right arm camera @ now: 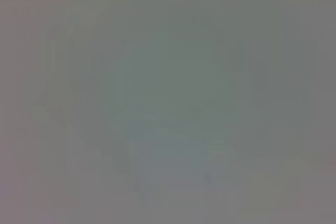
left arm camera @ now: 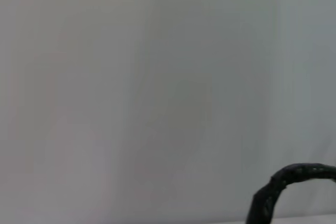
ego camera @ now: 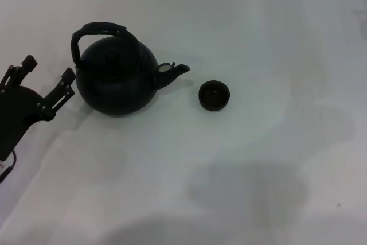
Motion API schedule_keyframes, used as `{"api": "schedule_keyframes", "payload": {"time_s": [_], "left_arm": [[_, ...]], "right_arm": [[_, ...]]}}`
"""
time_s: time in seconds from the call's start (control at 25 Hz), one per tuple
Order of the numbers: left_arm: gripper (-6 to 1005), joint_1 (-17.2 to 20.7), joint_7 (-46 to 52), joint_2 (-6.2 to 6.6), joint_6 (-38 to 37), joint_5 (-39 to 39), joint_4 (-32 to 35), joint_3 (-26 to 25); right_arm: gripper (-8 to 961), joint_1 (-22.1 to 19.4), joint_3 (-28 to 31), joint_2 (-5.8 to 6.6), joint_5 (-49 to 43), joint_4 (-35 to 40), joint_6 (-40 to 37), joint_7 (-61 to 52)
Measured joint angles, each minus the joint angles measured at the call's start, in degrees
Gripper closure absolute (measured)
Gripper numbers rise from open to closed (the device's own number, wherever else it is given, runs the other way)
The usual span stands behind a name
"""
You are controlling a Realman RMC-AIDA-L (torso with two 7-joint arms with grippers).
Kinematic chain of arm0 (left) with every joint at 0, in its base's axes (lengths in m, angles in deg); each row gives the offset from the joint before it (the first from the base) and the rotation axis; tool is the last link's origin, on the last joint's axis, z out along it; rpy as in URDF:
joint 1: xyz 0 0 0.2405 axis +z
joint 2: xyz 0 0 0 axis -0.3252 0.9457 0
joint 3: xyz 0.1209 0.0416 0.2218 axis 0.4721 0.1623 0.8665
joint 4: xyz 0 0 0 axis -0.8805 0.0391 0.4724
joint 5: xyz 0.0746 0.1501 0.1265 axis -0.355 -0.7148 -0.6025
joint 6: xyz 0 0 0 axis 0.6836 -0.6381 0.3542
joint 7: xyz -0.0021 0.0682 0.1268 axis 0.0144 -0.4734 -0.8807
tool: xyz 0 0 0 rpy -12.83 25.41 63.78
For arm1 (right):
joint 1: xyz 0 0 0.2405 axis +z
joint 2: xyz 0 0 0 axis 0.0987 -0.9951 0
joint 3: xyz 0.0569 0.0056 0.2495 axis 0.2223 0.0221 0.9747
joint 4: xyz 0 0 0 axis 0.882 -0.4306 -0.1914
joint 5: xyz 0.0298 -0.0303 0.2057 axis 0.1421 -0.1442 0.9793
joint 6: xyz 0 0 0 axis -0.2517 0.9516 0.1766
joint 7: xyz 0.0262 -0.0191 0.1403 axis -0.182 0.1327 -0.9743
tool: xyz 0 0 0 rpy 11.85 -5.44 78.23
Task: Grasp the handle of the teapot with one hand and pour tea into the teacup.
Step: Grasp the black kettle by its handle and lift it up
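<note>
A round matte black teapot (ego camera: 117, 81) stands upright on the white table, its short spout (ego camera: 172, 73) pointing right. Its arched black handle (ego camera: 97, 30) rises over the lid; a piece of that handle (left arm camera: 286, 182) also shows in the left wrist view. Just right of the spout sits the tiny dark teacup (ego camera: 214, 95). My left gripper (ego camera: 49, 76) is at the left edge, open, its two fingers a short way left of the teapot and touching nothing. The right gripper is out of view.
The white table (ego camera: 258, 159) spreads wide to the right of the cup and in front of it. A soft shadow lies on it at the front centre. The right wrist view shows only a blank grey surface.
</note>
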Motion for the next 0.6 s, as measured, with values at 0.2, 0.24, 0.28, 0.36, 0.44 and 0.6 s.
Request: {"api": "schedule_keyframes", "payload": {"time_s": [0.2, 0.24, 0.28, 0.36, 0.44, 0.6], "left_arm": [[124, -0.6, 0.0, -0.11, 0.7, 0.0, 0.0, 0.0], [123, -0.8, 0.0, -0.13, 0.9, 0.0, 0.0, 0.0], [123, -1.1, 0.0, -0.15, 1.2, 0.0, 0.0, 0.0], [123, -1.8, 0.0, -0.22, 2.2, 0.0, 0.0, 0.0], [123, -2.6, 0.0, -0.26, 3.3, 0.0, 0.1, 0.0], [124, -4.6, 0.0, -0.26, 5.6, -0.4, 0.1, 0.0]], "right_arm": [[247, -0.8, 0.1, -0.04, 0.0, 0.0, -0.2, -0.1], [247, -0.9, 0.2, -0.04, 0.0, 0.0, -0.3, -0.1], [247, -0.9, 0.2, -0.04, 0.0, 0.0, -0.4, -0.2], [247, -1.0, 0.1, -0.04, 0.0, -0.1, -0.4, -0.2], [247, -1.0, -0.1, -0.04, 0.0, -0.1, -0.4, -0.2], [247, -1.0, -0.2, -0.04, 0.0, -0.2, -0.3, -0.2]]}}
